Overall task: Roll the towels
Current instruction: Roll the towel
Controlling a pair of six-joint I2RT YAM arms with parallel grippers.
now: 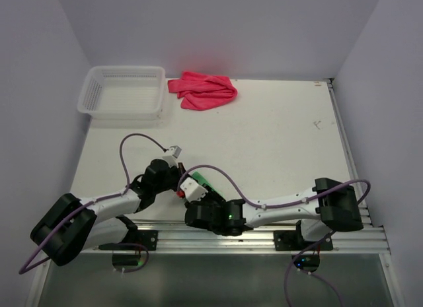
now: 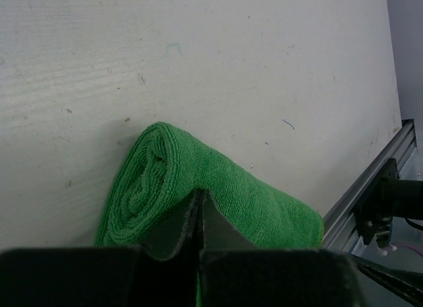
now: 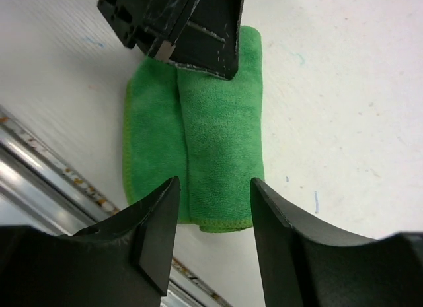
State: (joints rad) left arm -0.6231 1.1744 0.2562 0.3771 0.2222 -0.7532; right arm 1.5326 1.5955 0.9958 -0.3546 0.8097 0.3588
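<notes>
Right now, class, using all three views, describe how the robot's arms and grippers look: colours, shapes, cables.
The left arm and right arm have white links and bulky black joints, each trailing a looping purple cable. The left gripper and right gripper have black, wedge-shaped fingers. A green light glows on the right arm.

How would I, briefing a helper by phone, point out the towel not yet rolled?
Start at the white mesh basket in the far left corner. Just right of it lies the pink-red towel. It is a loose crumpled heap, unlike the green towel, rolled tight at the near edge.
</notes>
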